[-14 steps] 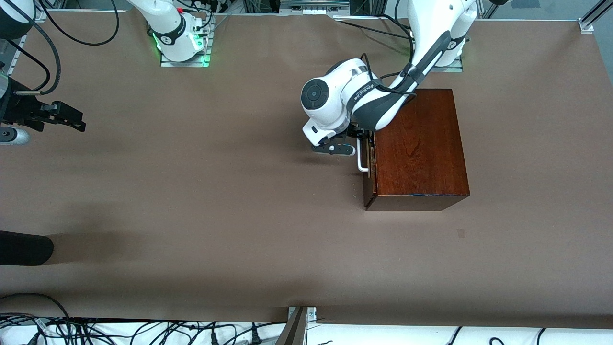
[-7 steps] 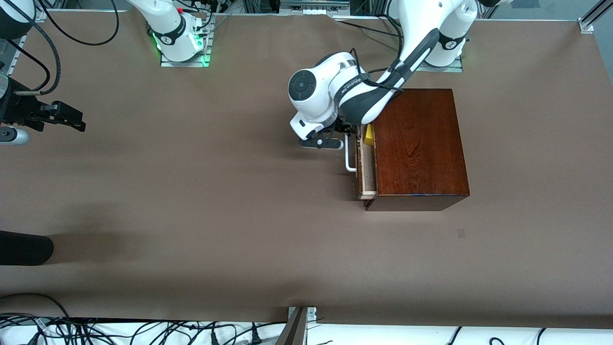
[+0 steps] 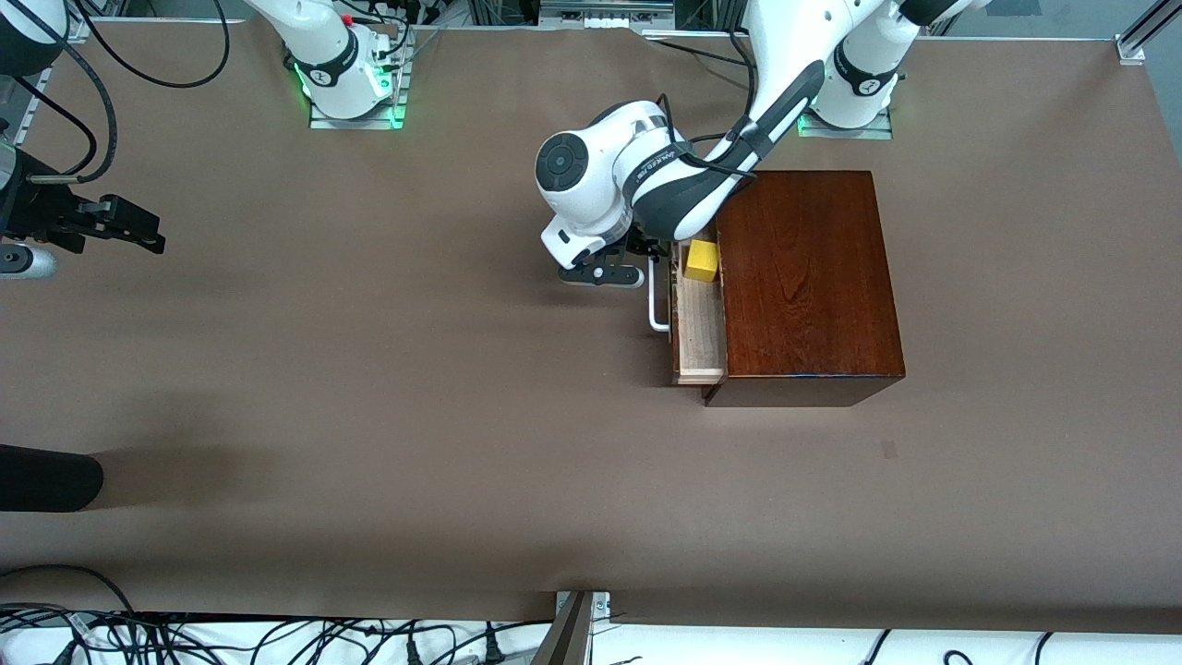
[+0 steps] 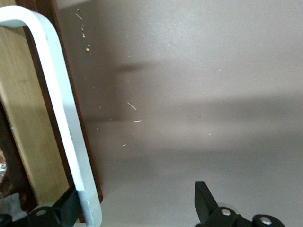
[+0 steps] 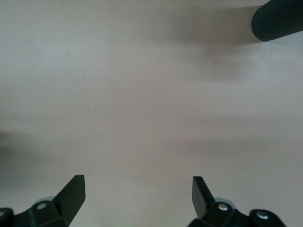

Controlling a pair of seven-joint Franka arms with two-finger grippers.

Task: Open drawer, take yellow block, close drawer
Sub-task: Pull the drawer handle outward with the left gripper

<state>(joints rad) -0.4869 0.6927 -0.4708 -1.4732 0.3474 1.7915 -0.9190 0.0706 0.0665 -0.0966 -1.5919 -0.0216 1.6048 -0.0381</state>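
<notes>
One small yellow cube (image 3: 702, 260) lying in the pale-wood drawer (image 3: 699, 332), pulled partly from the glossy mahogany box (image 3: 808, 277). Left gripper (image 3: 646, 273) spread wide, one finger hooked against the rounded white bar handle (image 4: 61, 118). Right gripper (image 5: 137, 194) waiting open-fingered over bare brown table (image 3: 369, 388), holding nothing.

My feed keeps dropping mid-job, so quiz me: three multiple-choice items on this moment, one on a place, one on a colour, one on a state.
1. Where is the block?
A. on the table
B. in the drawer
C. on top of the box

2. What colour is the handle?
A. white
B. black
C. yellow

3. How does the drawer stand?
A. shut
B. lifted out of the box
C. partly pulled out

Key:
1 B, the block lies in the drawer, at the end nearer the robots.
2 A, the handle is a white bar, with one finger of the open left gripper hooked against it.
3 C, its pale tray shows beside the box.

The open right gripper waits over bare table.
</notes>
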